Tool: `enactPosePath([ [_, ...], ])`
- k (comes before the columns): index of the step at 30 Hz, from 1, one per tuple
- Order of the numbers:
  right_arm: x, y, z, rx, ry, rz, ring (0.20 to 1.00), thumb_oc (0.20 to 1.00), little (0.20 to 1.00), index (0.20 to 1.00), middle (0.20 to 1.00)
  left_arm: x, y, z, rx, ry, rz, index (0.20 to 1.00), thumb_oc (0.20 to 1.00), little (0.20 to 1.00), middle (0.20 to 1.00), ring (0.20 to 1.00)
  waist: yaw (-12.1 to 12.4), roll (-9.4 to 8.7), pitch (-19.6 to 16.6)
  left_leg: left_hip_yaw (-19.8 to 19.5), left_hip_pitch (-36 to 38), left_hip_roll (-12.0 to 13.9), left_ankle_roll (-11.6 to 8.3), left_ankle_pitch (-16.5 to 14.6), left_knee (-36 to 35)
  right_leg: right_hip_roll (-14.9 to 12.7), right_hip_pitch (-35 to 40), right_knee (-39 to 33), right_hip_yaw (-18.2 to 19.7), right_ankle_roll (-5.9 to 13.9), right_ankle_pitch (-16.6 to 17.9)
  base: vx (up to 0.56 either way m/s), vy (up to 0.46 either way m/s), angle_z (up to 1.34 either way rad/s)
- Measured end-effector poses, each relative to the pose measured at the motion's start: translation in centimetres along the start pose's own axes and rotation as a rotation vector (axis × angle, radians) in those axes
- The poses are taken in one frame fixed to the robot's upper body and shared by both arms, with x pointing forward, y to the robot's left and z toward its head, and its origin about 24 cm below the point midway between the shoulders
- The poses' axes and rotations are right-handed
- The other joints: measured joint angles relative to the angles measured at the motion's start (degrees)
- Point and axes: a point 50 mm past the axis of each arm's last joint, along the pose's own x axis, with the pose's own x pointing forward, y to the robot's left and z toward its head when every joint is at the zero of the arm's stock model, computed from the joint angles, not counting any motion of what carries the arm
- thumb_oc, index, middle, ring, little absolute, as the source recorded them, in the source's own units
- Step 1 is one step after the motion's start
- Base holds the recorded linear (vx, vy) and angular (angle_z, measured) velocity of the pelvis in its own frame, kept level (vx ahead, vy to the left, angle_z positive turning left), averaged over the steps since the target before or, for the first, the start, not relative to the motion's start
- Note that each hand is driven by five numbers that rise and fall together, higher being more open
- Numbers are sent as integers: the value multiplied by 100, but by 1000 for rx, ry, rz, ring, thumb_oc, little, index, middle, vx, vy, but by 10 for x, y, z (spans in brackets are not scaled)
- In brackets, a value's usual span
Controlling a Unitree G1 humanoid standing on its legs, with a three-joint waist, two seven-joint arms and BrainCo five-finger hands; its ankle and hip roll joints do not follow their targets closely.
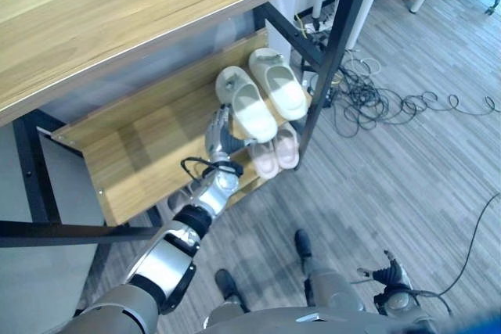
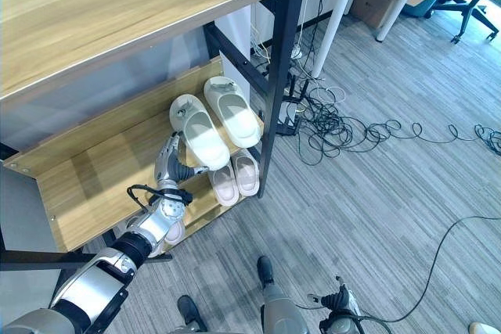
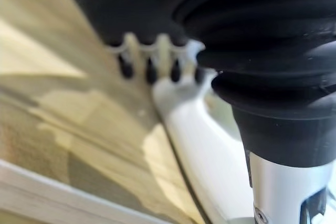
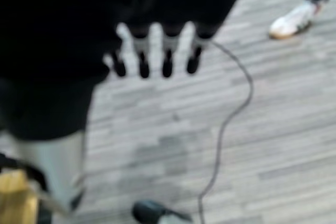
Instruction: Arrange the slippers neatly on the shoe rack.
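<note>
Two white slippers (image 1: 246, 103) (image 1: 278, 82) lie side by side at the right end of the rack's middle shelf (image 1: 133, 146), toes pointing to the back. My left hand (image 1: 217, 132) reaches onto that shelf with straight fingers, against the heel side of the left white slipper (image 3: 205, 150). It is open and grips nothing. A pair of pink slippers (image 1: 274, 154) sits on the lower shelf under the white ones. My right hand (image 1: 389, 277) hangs low over the floor, its fingers (image 4: 152, 59) straight and empty.
The rack has a wide wooden top board (image 1: 117, 13) and black metal posts (image 1: 333, 60). Loose cables (image 1: 376, 99) lie on the grey floor right of the rack. A person's white shoe (image 4: 294, 19) stands on the floor nearby.
</note>
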Motion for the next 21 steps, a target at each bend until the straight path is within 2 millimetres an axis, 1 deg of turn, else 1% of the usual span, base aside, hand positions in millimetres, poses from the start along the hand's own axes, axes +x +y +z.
enactPosePath([
  [10,0,0,0,-1,1,-1,1000,1000,1000,1000,1000,0,-4,4,29,-25,-24,1000,1000,1000,1000,1000,11,-2,-3,-2,-23,8,0,0,1,3,-22,0,0,0,-11,-1,-8,0],
  [13,0,0,-3,-11,13,-3,1000,1000,1000,1000,1000,6,-6,13,66,-64,-32,1000,1000,1000,1000,1000,-3,-13,-3,4,-79,19,-6,-4,0,13,-86,0,5,1,-17,3,-39,-2],
  [16,1,-1,0,-10,5,-5,1000,1000,1000,1000,1000,15,-4,19,84,-71,-21,1000,1000,1000,1000,1000,-7,-78,-31,1,-164,27,-12,-11,1,18,-166,1,4,0,-35,7,-23,0],
  [17,2,-1,2,-9,0,-7,1000,1000,1000,1000,1000,18,0,21,85,-83,-9,1000,1000,1000,1000,1000,-10,-118,-53,7,-228,26,-8,-8,2,23,-239,3,8,-23,20,5,-52,-2],
  [19,2,-1,2,-8,-1,-7,1000,1000,1000,1000,1000,21,3,21,96,-93,-3,1000,1000,1000,1000,1000,-16,-211,-78,7,-259,34,-8,-8,2,30,-276,19,5,-14,55,23,-35,-2],
  [21,0,5,4,1,-2,5,1000,1000,1000,1000,1000,21,5,20,103,-89,0,1000,1000,1000,1000,1000,-16,-337,-134,6,-258,56,-13,-5,1,47,-272,5,4,13,14,43,-11,-1],
])
